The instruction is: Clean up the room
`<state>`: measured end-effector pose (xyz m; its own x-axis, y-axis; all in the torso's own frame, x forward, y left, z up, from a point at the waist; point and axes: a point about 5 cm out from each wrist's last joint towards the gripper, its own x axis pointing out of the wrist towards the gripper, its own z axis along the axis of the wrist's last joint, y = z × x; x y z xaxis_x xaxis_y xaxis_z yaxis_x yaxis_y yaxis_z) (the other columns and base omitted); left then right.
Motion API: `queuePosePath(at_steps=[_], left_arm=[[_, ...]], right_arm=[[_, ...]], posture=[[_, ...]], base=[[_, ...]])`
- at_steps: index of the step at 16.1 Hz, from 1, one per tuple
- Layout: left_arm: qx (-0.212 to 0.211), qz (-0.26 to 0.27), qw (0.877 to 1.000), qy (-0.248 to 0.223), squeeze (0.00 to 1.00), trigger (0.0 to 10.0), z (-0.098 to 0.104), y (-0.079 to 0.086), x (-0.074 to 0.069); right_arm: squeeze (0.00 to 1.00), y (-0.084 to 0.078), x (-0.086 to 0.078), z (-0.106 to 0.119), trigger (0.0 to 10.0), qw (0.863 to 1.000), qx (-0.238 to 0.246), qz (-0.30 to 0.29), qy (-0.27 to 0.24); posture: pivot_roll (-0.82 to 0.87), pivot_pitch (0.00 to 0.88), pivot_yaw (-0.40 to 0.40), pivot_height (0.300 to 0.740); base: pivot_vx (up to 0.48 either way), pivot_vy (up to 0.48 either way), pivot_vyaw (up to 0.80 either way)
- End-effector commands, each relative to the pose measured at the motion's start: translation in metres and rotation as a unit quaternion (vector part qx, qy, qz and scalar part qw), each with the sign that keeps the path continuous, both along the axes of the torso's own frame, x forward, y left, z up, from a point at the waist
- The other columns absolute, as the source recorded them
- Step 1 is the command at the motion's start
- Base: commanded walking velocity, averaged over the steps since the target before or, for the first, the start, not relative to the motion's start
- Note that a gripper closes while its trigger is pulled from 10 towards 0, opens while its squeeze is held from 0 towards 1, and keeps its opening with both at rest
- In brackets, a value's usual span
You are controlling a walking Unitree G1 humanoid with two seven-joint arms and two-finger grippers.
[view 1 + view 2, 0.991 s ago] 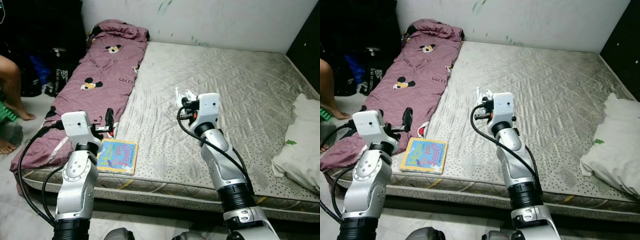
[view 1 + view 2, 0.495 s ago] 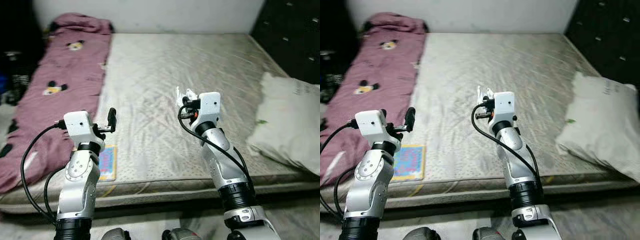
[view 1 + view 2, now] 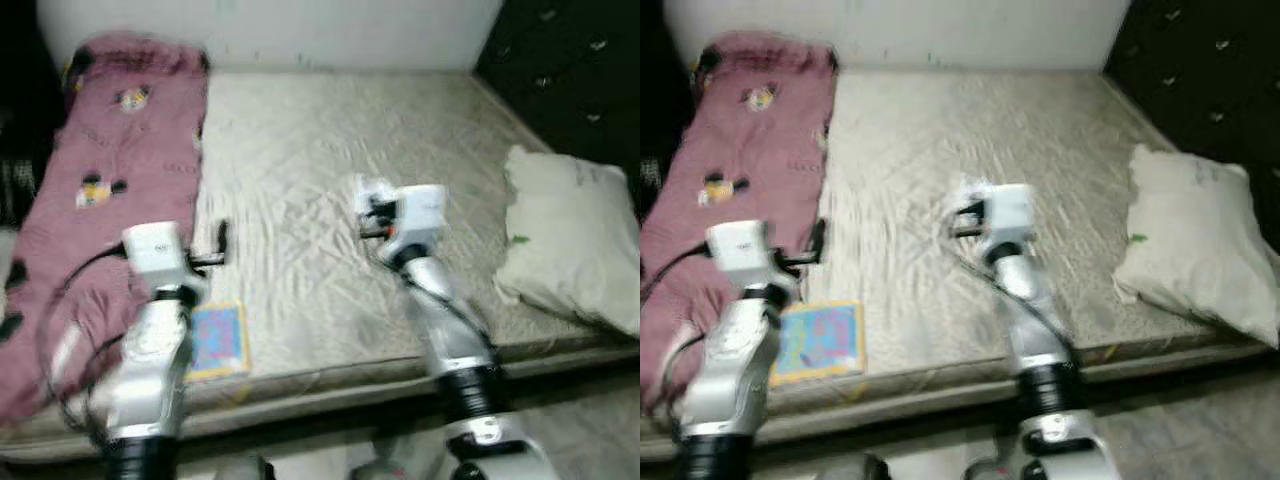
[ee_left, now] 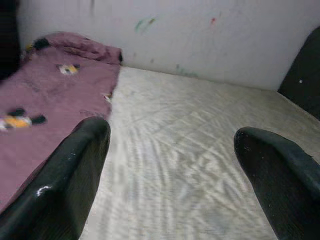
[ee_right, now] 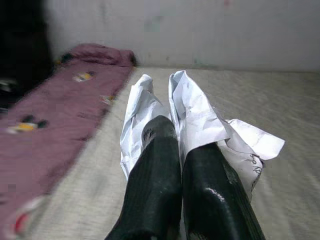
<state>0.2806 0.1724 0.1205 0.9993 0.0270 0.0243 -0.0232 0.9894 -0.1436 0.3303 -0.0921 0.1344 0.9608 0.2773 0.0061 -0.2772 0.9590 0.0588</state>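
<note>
My right gripper [image 5: 180,175] is shut on a crumpled white paper [image 5: 200,117], held in the air above the middle of the bare mattress [image 3: 300,150]. In the eye views the same paper [image 3: 372,188] shows as a small white wad at the tip of the raised right arm. The left gripper [image 4: 172,165] is open with nothing between its fingers, and hovers over the mattress's near left part [image 3: 221,243]. A colourful children's book [image 3: 218,338] lies flat near the mattress's front edge, just beside the left arm.
A purple cartoon-print blanket [image 3: 100,190] runs along the mattress's left side up to the white wall [image 3: 300,30]. A white pillow [image 3: 565,235] rests at the right edge. A dark padded panel [image 3: 570,70] stands at the far right. Floor shows along the front.
The head camera has swung to the right and the picture is now blurred. Both arms have swung along with the camera; the paper stays in the right gripper.
</note>
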Motion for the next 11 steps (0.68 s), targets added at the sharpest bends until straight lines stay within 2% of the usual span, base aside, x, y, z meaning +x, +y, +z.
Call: queuePosePath(at_steps=[1,11], left_arm=[[-0.007,-0.011,1.000,-0.002,0.00,10.0,0.0013,-0.0074,0.0020],[-0.005,-0.005,1.000,-0.007,0.00,10.0,0.0022,-0.0059,0.0018]], right_arm=[[0.00,-0.0099,0.0017,0.0006,10.0,1.000,-0.008,-0.010,-0.001],[0.00,-0.0013,0.0039,0.0058,10.0,1.000,-0.002,0.012,-0.014]], posture=[[-0.06,0.000,-0.024,0.740],[-0.05,0.000,-0.032,0.740]], base=[[0.000,0.480,0.00],[0.000,0.480,0.00]])
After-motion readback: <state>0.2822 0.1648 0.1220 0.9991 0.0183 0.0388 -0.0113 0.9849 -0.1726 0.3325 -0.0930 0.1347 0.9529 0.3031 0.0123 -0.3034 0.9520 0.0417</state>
